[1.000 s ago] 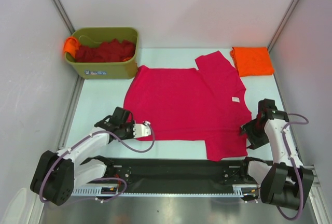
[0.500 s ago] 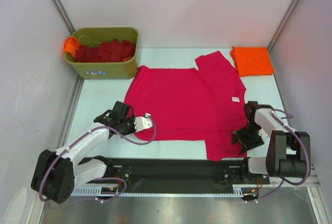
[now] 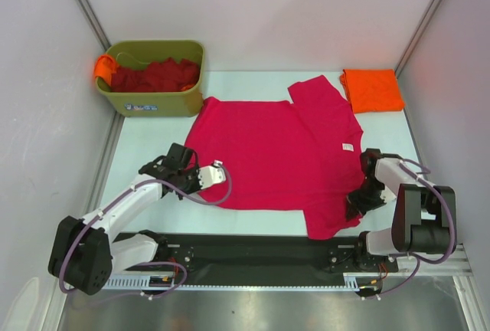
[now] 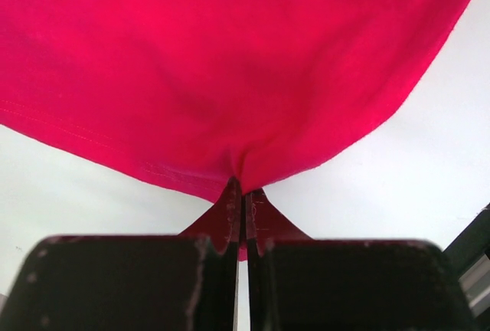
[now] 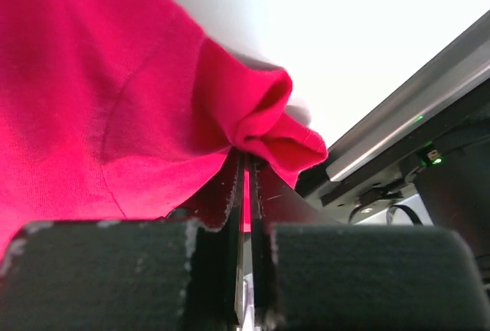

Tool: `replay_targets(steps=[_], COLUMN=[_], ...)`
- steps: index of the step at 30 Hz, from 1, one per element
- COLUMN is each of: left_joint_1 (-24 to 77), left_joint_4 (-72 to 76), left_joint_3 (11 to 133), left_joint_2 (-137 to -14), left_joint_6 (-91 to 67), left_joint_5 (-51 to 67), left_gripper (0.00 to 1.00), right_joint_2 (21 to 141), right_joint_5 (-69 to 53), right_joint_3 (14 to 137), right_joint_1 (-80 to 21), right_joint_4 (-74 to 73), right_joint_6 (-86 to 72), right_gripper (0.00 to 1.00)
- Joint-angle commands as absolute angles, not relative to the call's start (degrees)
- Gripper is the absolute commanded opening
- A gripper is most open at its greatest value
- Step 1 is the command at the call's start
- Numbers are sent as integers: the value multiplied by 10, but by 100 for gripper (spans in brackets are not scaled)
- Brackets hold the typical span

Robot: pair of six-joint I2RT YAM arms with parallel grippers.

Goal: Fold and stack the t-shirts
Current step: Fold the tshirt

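Observation:
A crimson-pink t-shirt (image 3: 279, 151) with a small white neck label (image 3: 347, 147) lies spread on the table. My left gripper (image 3: 217, 175) is shut on its near-left hem corner; the left wrist view shows the cloth (image 4: 230, 70) pinched between the jaws of the left gripper (image 4: 243, 193). My right gripper (image 3: 354, 201) is shut on the near-right sleeve, and in the right wrist view the bunched sleeve cloth (image 5: 268, 128) sits in the right gripper (image 5: 246, 164). A folded orange t-shirt (image 3: 372, 90) lies at the far right. Dark red t-shirts (image 3: 155, 76) fill the bin.
The olive-green bin (image 3: 157, 101) stands at the far left, with an orange cloth (image 3: 102, 66) hanging over its left rim. White walls with metal rails close in both sides. A black rail (image 3: 253, 258) runs along the near edge of the table.
My right gripper moved in from the right over the near sleeve and shut on it. My left gripper, still shut on the hem, shifted slightly forward and up.

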State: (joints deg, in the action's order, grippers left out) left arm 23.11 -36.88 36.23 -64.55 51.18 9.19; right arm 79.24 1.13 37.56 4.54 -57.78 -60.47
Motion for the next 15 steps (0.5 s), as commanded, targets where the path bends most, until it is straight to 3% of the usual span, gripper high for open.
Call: replay_targets(steps=[1, 10, 15], left_joint_1=[227, 207, 188], left_joint_4=[-385, -365, -354], left_joint_3=[401, 447, 501], left_joint_2=[-650, -691, -750], left_joint_6=[499, 511, 526], left_joint_5=[98, 86, 91], left_gripper=[0, 0, 0], right_joint_2=[802, 776, 823], right_joint_5=[50, 66, 58], right_joint_3=[409, 540, 586], right_joint_1=[45, 37, 39], right_joint_4=[-578, -596, -534], right_joint_6=[-571, -482, -463], right_gripper=[0, 0, 0])
